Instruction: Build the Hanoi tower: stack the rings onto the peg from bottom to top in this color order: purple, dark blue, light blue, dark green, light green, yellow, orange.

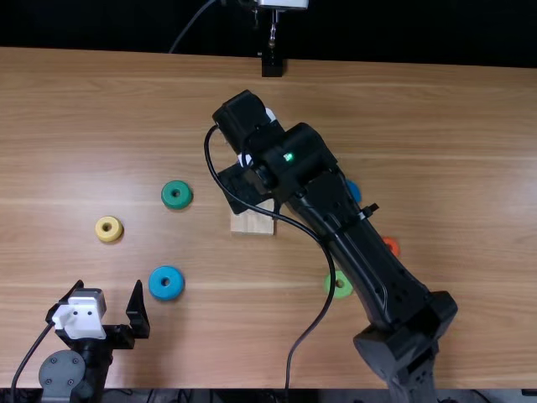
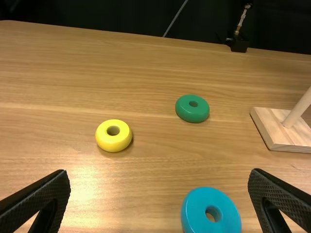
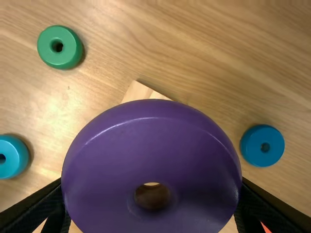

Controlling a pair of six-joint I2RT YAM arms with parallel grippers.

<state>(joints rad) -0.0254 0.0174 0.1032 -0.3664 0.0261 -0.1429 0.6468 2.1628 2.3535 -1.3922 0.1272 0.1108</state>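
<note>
So the right arm's stretched diagonally from the near edge across the middle, wrist up over the wooden base, with its right gripper aimed down at the surface. Its jaws have the big purple ring pinched from both sides, and in the right wrist view a corner of the base pokes out past it. Left arm's pulled in at the near edge, left gripper pointing toward the far side, jaws spread wide with nothing between them.

Left wrist view has the peg bare on the part I can see. Dark green ring, yellow ring and light blue ring lie flat left of the base; dark blue ring, orange ring and light green ring are off to the right, partly behind the arm.
</note>
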